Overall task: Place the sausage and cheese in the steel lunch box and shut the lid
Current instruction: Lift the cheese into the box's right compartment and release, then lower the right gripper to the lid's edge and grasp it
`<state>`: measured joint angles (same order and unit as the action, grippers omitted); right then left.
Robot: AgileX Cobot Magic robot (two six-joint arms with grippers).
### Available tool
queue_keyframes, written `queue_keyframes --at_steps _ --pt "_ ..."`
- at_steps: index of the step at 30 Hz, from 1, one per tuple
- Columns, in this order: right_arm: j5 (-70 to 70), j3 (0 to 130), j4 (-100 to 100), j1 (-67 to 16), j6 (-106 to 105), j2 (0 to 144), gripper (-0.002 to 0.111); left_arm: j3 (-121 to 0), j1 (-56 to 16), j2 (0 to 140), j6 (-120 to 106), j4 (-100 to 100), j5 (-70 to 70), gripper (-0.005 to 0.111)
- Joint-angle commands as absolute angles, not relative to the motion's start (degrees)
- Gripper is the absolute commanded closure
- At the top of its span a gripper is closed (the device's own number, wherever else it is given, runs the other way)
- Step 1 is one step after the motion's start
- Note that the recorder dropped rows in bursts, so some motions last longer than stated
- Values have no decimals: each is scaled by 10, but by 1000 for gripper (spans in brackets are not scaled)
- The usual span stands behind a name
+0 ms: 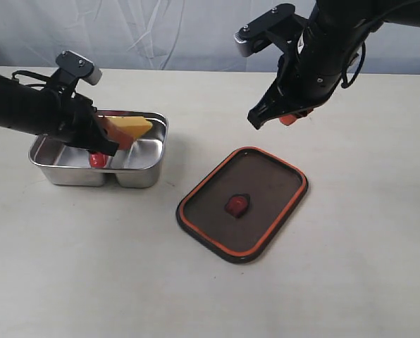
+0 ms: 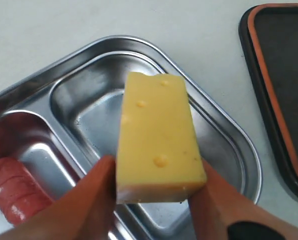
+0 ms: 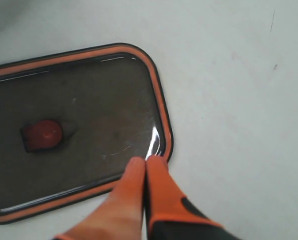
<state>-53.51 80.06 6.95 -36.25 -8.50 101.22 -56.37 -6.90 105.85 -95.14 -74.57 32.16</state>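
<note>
Cheese (image 2: 159,140) is clamped in the jaws of the left gripper (image 2: 156,172), long axis running out past the tips, with the empty half of the steel lunch box (image 2: 224,125) right below. Sausage (image 2: 11,190) lies in the other half. Right gripper (image 3: 145,167) is pinched closed, empty, above the lid (image 3: 89,115).

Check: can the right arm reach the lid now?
Probably yes. The lid lies flat on the table with nothing on it; the right gripper hangs near its edge, shut and empty, and must open first.
</note>
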Motion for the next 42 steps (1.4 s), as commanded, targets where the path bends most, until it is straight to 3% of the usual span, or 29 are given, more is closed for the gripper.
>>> queue_keyframes --at_steps 1,2,4,8,10,13,14,20,25,27,42 --pt "-536 800 71 -359 -81 1008 109 -568 -70 1056 -951 -779 334 65" --pt "-536 800 71 -359 -80 1008 109 -568 -70 1056 -951 -787 334 56" --pt "-536 800 73 -359 -76 1008 109 -568 -70 1056 -951 -790 334 52" --pt "-541 800 81 -359 -41 1008 109 -568 -70 1055 -951 -791 334 53" --pt "-552 800 87 -346 -35 1008 109 -568 -70 1044 -948 -788 343 64" --pt "-563 800 72 -299 -28 1008 109 -568 -68 1007 -880 -701 357 105" --pt "-563 800 60 -286 -28 1008 109 -568 -68 999 -848 -669 361 106" --pt "-584 800 -71 -202 -68 1029 104 -559 -68 952 -616 -442 359 107" --pt "-587 800 -149 -188 -137 1081 65 -502 -68 904 -602 -443 344 107" --pt "-577 800 -150 -188 -138 1104 55 -472 -68 882 -602 -449 327 107" --pt "-497 800 -157 -188 -138 1199 55 -381 -68 777 -602 -486 320 107"
